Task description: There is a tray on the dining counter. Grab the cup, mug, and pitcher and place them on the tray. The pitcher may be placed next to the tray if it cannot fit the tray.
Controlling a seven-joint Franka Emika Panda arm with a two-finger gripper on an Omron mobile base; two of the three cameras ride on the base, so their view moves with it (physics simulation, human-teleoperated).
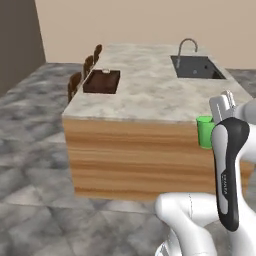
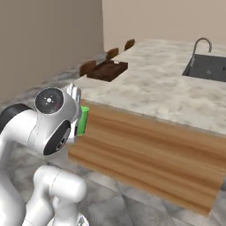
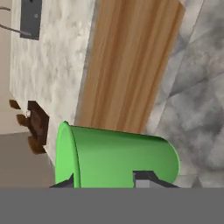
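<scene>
Gripping green cup (image 3: 118, 157), no label

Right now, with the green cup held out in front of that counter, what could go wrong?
1. The cup hangs beside the counter's wooden side, lower than the top. Moving straight forward could knock it against the wood.
2. The gripper seems to hold it only near one end, so a bump might make it slip.
3. The tray sits at the left edge by the chairs, so a long carry is probably ahead.
</scene>
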